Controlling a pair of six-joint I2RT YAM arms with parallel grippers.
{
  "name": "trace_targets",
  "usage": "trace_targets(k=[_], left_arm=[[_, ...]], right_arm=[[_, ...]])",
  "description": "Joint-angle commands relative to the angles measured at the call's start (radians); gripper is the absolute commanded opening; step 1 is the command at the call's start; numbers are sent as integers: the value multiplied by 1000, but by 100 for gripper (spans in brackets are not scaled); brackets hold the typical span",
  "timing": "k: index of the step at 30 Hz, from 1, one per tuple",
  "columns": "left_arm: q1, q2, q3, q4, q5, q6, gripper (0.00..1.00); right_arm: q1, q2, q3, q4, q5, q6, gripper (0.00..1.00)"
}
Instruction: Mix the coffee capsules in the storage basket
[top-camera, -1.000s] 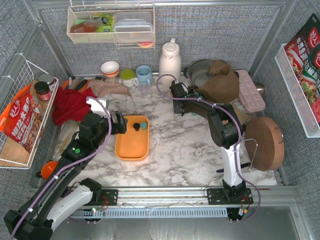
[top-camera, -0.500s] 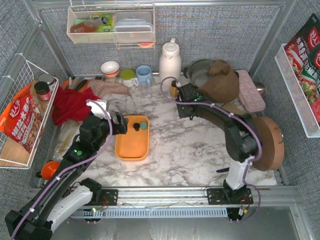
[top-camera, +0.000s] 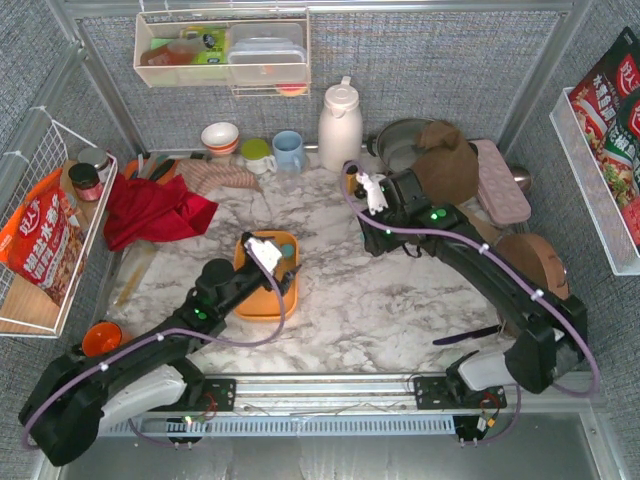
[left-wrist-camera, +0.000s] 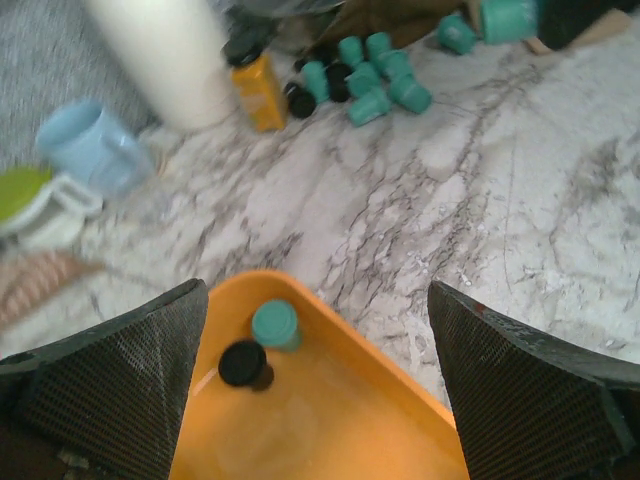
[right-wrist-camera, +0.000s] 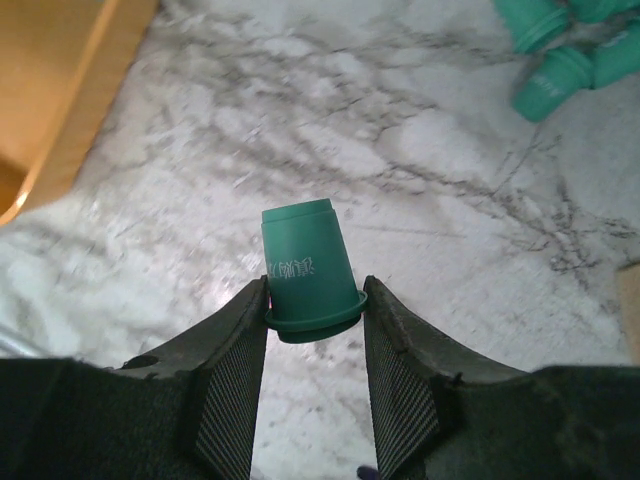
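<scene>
Left wrist view: the orange basket (left-wrist-camera: 385, 405) sits right below, on the marble surface (left-wrist-camera: 520, 210).
Left jaws: spread wide, gripping nothing, hovering over the basket.
Inside the basket: one teal capsule (left-wrist-camera: 274, 325) and one black capsule (left-wrist-camera: 244, 363), side by side at the far end.
Loose capsules (left-wrist-camera: 375, 85): a teal-and-black cluster further right on the surface, beside an amber bottle (left-wrist-camera: 258, 90).
Right jaws: clamped on the rim of a single teal capsule (right-wrist-camera: 305, 265), above bare surface, outside the basket.
</scene>
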Motion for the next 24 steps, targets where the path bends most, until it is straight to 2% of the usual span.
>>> trace_targets(k=[1, 5, 8, 12, 24], left_arm=[[-27, 76, -39, 321, 192, 329, 99], [-48, 147, -35, 398, 342, 476, 98], [-97, 207, -2, 398, 368, 562, 94], [-151, 279, 45, 355, 402, 655, 80], [-256, 397, 113, 293, 311, 760, 77]], right_arm=[[32, -69, 2, -125, -93, -27, 39], [72, -117, 6, -196, -136, -31, 39], [113, -139, 0, -232, -169, -29, 39], [160, -141, 0, -270, -184, -32, 39], [230, -106, 35, -311, -221, -34, 39]])
